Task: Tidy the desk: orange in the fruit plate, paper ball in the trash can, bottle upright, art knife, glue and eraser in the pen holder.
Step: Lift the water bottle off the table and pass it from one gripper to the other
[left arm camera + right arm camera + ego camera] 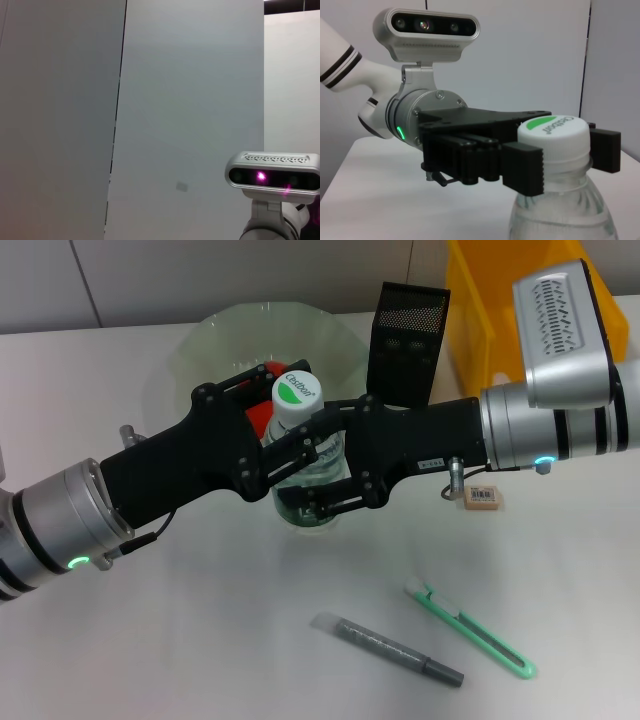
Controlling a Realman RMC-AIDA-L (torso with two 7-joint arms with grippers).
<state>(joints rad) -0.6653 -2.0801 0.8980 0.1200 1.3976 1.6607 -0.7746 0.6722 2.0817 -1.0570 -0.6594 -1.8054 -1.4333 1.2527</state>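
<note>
Step in hand: bottle upright. The water bottle (305, 455) stands on its base mid-desk, white-and-green cap up, just in front of the clear fruit plate (215, 335). Both arms meet on it. Left gripper (285, 415) comes in from the left w/ fingers either side of the neck; right wrist view shows its ribbed pads (525, 167) just under the cap (552, 132), still closing on the bottle. Right gripper (330, 475) reaches in from the right, lower down, linkage fingers wrapped round the body; looks clamped on it, tho contact is partly hidden.

Something red/orange (262, 410) shows behind the left fingers inside the plate, prob the orange, mostly covered so can't be sure. Eraser (483, 497) lies on the desk under the right forearm. Black mesh pen holder (408, 335) stands behind, yellow bin (475, 320) beside it. Green art knife (470, 630) and grey glue pen (390, 648) lie near the front edge, close together, not touching. No paper ball in sight.

Next, as I judge it: bottle seems stable, so finish closing the left gripper on its neck, then let go w/o tipping it – open one gripper first, back it off sideways, then the other, lifting clear of the cap. Then small items → pen holder; eraser is nearest the right arm. Risk: a finger snagging the cap on the way out
</note>
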